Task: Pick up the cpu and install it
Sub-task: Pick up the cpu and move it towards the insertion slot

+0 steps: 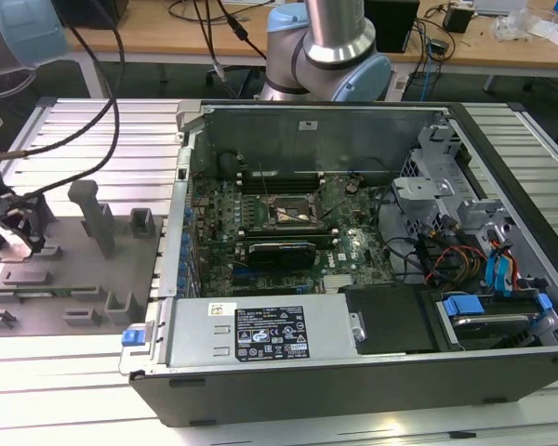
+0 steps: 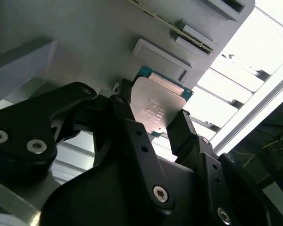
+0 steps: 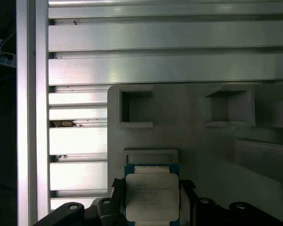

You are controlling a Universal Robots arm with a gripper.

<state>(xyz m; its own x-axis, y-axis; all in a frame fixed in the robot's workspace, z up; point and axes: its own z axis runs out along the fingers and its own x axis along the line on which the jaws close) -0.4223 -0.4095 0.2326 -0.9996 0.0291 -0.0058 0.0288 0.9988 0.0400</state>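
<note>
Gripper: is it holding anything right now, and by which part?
Yes, the gripper is shut on the cpu, its fingers clamping two opposite side edges, the silvery top uncovered.

A ribbed aluminium table (image 1: pixel 56 390) bears a grey fixture plate (image 1: pixel 84 269) beside an open computer case (image 1: pixel 353 386).

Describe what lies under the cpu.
The grey fixture plate lies beneath the cpu, which the gripper holds by its edges. The cpu itself hides the spot directly underneath.
</note>
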